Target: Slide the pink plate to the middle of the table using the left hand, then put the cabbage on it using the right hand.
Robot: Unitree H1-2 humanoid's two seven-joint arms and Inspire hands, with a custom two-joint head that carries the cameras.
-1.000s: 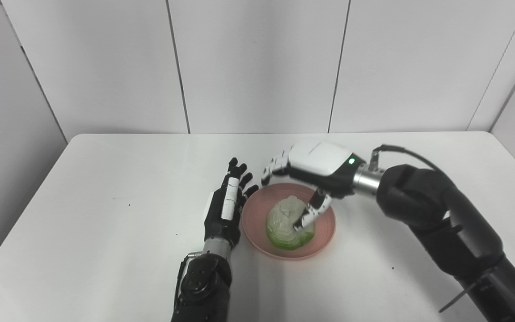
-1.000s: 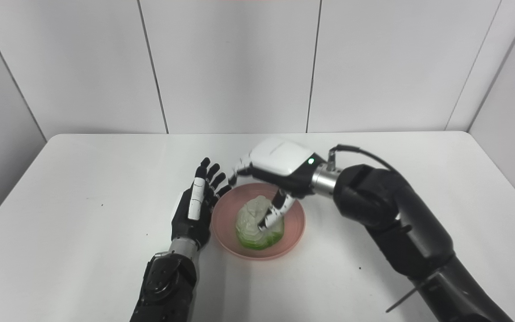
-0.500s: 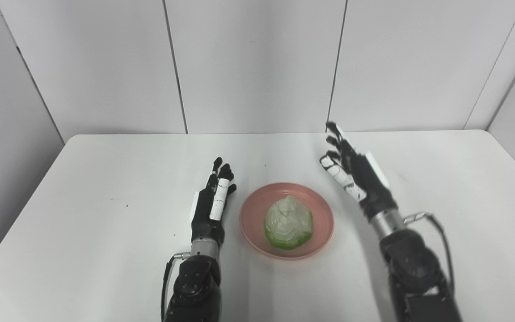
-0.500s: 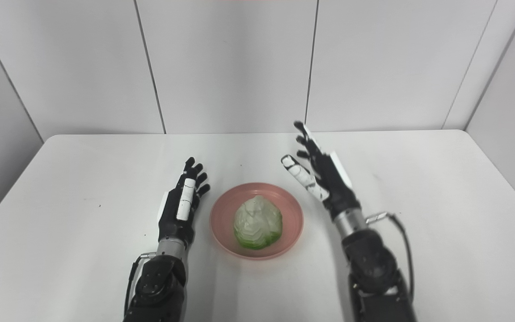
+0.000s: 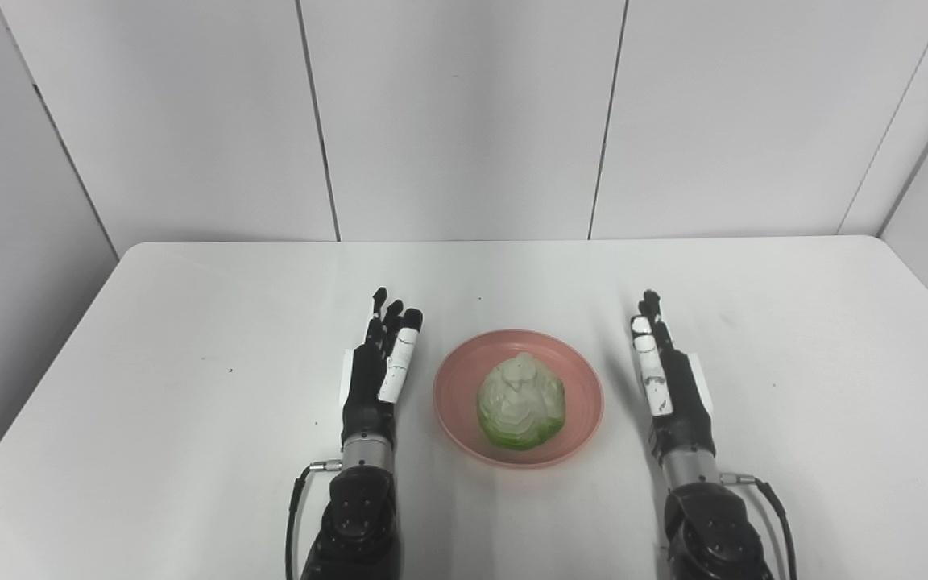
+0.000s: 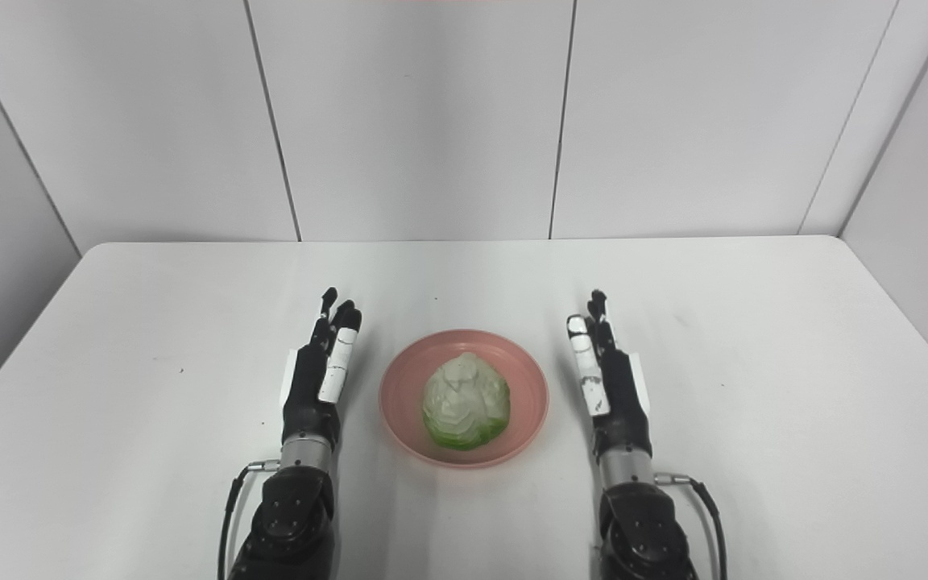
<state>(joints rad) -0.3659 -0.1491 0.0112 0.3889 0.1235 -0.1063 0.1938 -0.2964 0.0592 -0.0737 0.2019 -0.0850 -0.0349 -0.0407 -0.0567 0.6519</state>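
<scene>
Since one second ago my right hand (image 5: 668, 385) has left the cabbage (image 5: 521, 403) and gone back to the right side of the pink plate (image 5: 457, 390); half a second ago it was still raised and turned, and now it is low over the white table (image 5: 190, 338) with straight fingers pointing away from me. It holds nothing and its fingers lie close together, not curled. My left hand (image 5: 377, 368) has also moved a little away from the plate and is now beside its left rim, not touching, open and empty in the same way. The cabbage sits on the middle of the plate, green part toward me. The plate is between my two hands, near the middle of the table.
</scene>
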